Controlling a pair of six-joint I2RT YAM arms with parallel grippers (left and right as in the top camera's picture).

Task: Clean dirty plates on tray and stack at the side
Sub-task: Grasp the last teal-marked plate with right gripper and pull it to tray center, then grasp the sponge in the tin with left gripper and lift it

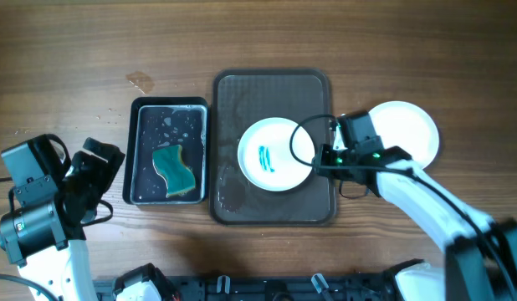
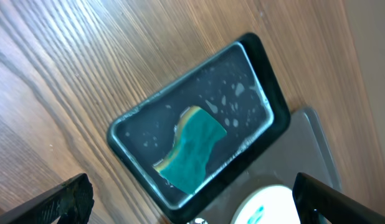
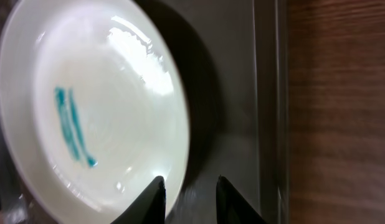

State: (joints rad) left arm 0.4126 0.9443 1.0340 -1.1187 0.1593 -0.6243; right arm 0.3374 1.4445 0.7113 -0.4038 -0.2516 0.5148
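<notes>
The wood-grain surface (image 1: 74,50) bears the tray (image 1: 313,84) at centre, a smeared plate (image 1: 275,155) on it, a clean plate (image 1: 409,125) just right and a black sponge tray (image 1: 133,150) left. The left gripper (image 1: 98,180) hangs near left, jaws wide apart. The right gripper (image 3: 191,198) is at the smeared plate's right rim, jaws slightly apart.

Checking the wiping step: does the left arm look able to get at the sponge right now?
Likely yes: the left gripper stands open beside the small black tray, the green sponge lies uncovered in it, and nothing sits between them.
</notes>
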